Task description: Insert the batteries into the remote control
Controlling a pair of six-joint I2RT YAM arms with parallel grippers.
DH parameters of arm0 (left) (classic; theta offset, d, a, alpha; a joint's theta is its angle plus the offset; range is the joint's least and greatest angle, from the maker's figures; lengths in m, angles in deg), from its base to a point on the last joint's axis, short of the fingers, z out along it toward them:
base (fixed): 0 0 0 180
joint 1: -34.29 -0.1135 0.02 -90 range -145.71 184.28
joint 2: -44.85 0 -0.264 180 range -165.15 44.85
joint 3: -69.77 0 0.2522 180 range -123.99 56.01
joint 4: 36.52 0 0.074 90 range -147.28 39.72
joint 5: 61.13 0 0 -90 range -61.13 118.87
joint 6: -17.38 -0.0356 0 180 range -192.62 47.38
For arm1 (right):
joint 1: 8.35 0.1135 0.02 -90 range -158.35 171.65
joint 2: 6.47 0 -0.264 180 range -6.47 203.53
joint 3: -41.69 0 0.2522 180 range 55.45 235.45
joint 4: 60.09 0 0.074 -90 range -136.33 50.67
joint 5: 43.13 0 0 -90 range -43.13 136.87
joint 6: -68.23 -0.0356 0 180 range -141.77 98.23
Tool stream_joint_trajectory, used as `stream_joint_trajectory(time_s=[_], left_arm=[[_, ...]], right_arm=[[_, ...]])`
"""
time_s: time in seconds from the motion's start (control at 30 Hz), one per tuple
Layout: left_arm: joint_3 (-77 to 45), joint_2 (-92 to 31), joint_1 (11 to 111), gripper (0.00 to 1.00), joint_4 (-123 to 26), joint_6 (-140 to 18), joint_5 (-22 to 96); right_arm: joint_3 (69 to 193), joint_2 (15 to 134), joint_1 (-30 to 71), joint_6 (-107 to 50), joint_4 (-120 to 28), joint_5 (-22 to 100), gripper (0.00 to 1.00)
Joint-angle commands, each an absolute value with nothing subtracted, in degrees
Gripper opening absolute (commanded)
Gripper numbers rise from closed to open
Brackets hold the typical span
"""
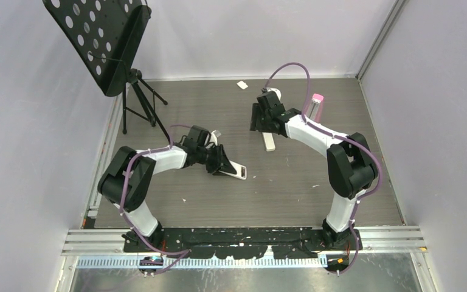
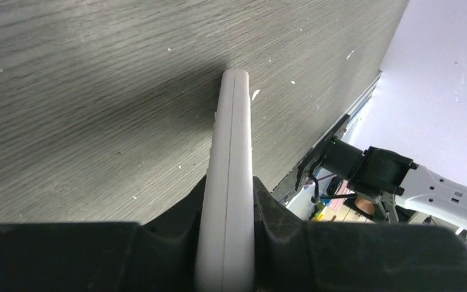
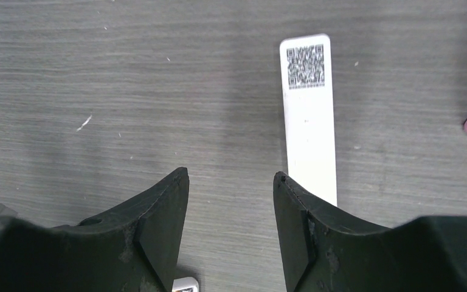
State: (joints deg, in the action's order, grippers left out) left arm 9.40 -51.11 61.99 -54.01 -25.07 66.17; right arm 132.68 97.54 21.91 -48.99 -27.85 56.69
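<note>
— What have the left fingers (image 2: pixel 276 228) got?

— They're pinched narrow on a white plastic remote control (image 2: pixel 230 170). They press on its two broad faces, so its thin seamed edge is turned up toward the wrist and its far end angles down at the grey wood-grain counter (image 2: pixel 97 91). I'd guess the grip is meant to steady it so the other arm can work on it. I can't tell whether the far end touches the counter.

— And the right fingers (image 3: pixel 164 225)?

— Parted wide with nothing between them, pointing down over bare counter. Just beside them a long slim white bar (image 3: pixel 308 128) with a square printed code at one end lies flat on the counter. A pink-topped upright box (image 1: pixel 318 104) stands further right.

— Any batteries?

— I can't pick one out anywhere. My guess is the right arm is out looking for one, apart from the held remote, so loading hasn't begun.
</note>
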Motion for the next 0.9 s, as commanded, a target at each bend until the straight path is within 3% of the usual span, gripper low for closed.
stream_joint_trajectory(time_s=[0.0,0.17,0.43,0.5,0.8,0.87], left_arm=[[9.3,-53.6,62.1,0.28,-55.8,-24.8,64.7],[9.2,-52.8,62.1,0.59,-61.3,-26.4,60.8],[6.8,-48.7,62.0,0.87,-74.4,-29.1,48.0],[5.3,-47.3,62.0,0.99,-78.4,-30.2,43.9],[-1.1,-43.4,62.1,1.00,-86.4,-32.8,35.8],[-3.8,-43.8,62.1,0.96,-84.7,-32.7,35.3]], right_arm=[[131.2,96.2,22.0,-53.1,-28.5,55.7,0.58],[131.9,96.8,21.9,-54.7,-27.1,55.4,0.58],[131.0,95.0,21.2,-56.6,-24.4,55.6,0.58],[130.6,93.9,21.1,-56.7,-23.6,55.5,0.58],[127.4,88.7,20.0,-57.6,-22.6,55.0,0.58],[126.4,87.5,19.7,-57.9,-22.5,55.1,0.58]])
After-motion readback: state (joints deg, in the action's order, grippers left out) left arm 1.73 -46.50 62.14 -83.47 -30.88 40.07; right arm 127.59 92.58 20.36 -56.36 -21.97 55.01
